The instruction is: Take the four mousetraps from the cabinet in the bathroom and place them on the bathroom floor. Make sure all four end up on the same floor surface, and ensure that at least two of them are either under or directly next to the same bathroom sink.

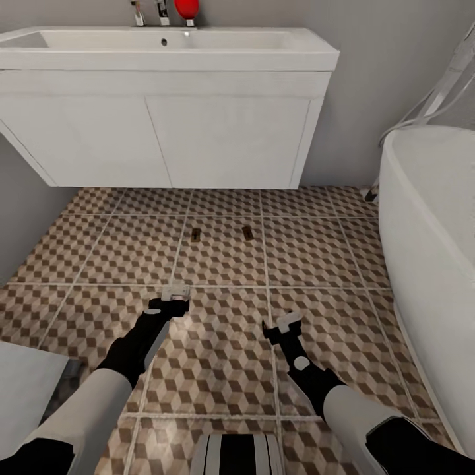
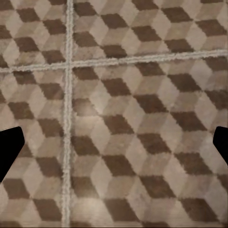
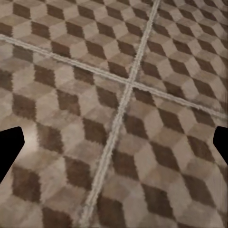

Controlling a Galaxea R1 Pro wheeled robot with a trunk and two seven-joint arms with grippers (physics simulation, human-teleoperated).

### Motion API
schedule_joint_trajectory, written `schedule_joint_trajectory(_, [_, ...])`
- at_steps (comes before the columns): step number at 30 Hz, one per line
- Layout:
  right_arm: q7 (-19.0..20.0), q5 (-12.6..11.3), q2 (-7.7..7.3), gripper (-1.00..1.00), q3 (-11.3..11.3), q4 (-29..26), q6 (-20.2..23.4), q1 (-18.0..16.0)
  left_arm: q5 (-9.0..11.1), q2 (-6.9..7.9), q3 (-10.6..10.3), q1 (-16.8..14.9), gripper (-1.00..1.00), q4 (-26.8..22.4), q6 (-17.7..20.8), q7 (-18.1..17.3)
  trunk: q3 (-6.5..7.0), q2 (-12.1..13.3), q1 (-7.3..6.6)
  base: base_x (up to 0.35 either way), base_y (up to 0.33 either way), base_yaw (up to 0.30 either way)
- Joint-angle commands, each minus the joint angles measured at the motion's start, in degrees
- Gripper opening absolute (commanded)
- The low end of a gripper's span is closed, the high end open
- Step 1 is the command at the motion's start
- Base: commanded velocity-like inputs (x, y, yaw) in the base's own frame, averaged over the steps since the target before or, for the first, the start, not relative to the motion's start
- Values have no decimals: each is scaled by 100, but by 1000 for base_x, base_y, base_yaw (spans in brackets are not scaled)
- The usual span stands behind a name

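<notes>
2 mousetraps lie flat on the bathroom floor, one ahead of the left gripper and the other just beside it toward the bathtub, ahead of and slightly inward from the right gripper. Both rest on the cube-patterned tiles just in front of the white sink, near its front edge and well apart from either claw. Both arms reach low over the tiles, each claw empty with its fingers spread wide. In each wrist view the dark fingertips sit at opposite edges with bare tile and pale grout lines between them. A red object stands beside the tap on the sink top.
</notes>
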Motion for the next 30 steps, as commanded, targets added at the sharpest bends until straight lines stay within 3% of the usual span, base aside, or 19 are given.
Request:
schedule_joint_trajectory(1, [-53,31,0,100,29,27,-19,-3,19,3,-21,28,100,13,26,39,29,0,-3,0,0,0])
schedule_joint_trajectory(5, [-51,31,0,100,30,182,-82,0,15,16,-21,123,100,169,-82,41,138,161,-91,0,0,0])
schedule_joint_trajectory(12, [-77,32,-33,100,28,675,-461,1,13,28,-21,169,100,936,-979,47,328,441,-245,0,0,0])
schedule_joint_trajectory(21, [-88,23,-112,100,30,996,-751,66,12,29,-21,184,100,1621,-1342,40,573,802,-442,0,0,0])
schedule_joint_trajectory(25, [-96,22,-122,100,30,1023,-939,180,12,30,-21,205,100,1982,-1696,44,682,963,-530,0,0,0])
schedule_joint_trajectory(30, [-104,27,-128,100,30,1028,-1004,318,12,30,-21,216,100,2273,-1808,45,818,1163,-640,0,0,0])
